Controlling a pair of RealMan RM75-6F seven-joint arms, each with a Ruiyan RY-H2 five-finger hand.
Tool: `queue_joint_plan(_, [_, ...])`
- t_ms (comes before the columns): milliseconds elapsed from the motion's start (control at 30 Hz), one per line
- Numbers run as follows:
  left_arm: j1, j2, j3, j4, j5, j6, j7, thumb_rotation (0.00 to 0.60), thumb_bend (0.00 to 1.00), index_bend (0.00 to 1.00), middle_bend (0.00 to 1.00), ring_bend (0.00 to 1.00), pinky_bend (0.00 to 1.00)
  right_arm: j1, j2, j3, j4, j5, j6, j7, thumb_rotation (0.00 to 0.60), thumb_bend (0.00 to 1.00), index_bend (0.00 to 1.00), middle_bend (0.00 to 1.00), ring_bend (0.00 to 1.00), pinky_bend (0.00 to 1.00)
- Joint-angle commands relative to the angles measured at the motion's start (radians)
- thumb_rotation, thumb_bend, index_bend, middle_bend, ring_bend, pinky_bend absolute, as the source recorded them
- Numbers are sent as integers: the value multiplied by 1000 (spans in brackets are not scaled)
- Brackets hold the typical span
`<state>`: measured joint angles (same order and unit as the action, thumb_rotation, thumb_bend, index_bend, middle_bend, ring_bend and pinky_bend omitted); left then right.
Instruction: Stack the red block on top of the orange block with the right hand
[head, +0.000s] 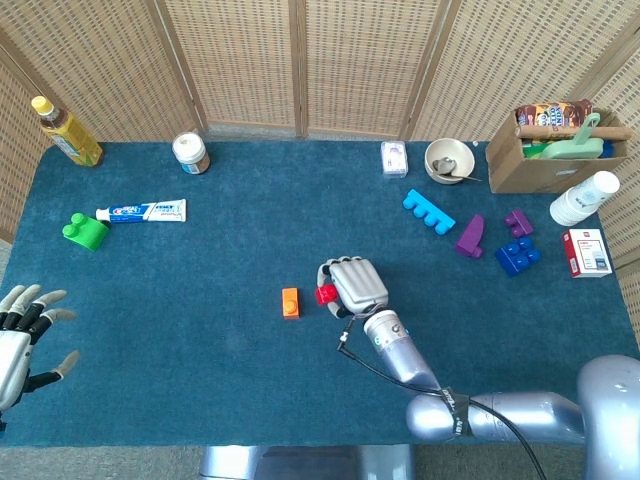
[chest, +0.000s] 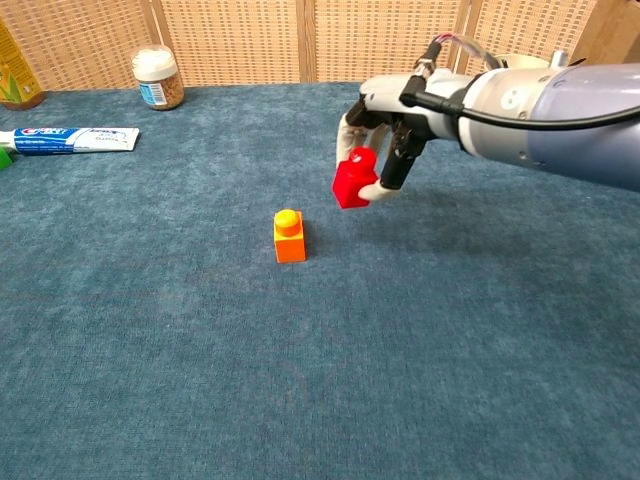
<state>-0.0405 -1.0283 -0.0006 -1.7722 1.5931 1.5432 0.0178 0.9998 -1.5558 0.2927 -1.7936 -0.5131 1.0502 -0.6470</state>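
The robot's right hand (chest: 385, 135), silver and grey at the end of a metallic arm, pinches a small red plastic building block (chest: 352, 181) between thumb and fingers, holding it in the air above the dark blue carpet-like tablecloth (chest: 320, 360). From the head camera the same right hand (head: 356, 285) is seen from above, palm down, with the red block (head: 326, 294) poking out at its left edge. Just to the left of the held block, and lower in the chest view, a small orange plastic block with a round yellow-orange stud on top (chest: 289, 237) stands upright on the cloth; the red block is near it but not touching and not yet above it. Far off at the lower left edge of the head view, the left hand (head: 18, 335) hangs with its fingers spread apart and nothing in it. Further out on the table lie a tube of toothpaste (head: 141, 211), a green toy block (head: 85, 231), a white-lidded jar (head: 190, 153), a yellow bottle (head: 65, 131), a light blue comb-shaped block (head: 428, 212), purple and blue blocks (head: 505, 243), a white bowl with a spoon (head: 447, 160) and a cardboard box (head: 555, 147).
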Motion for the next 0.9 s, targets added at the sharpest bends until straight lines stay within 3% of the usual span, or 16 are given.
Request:
queue_joint_plan(33, [3,2,1,4,-2,3,-6,600,304,351,225,118,80,13,-11,-2,17,-18,-26,15,600,334,656,359,292,308])
queue_joint_plan(533, [22,6,6,5,-11,20,-11,599,304,351,225,117,80,5,-17,24,127,-329,-253,334,600,327,664,369,292,308])
queue_joint_plan(900, [24,1,3,-9,-21,18,12,600,304,351,225,117,80,13,-43,34,242,-510,-312,514,600,315,663,370,292,308])
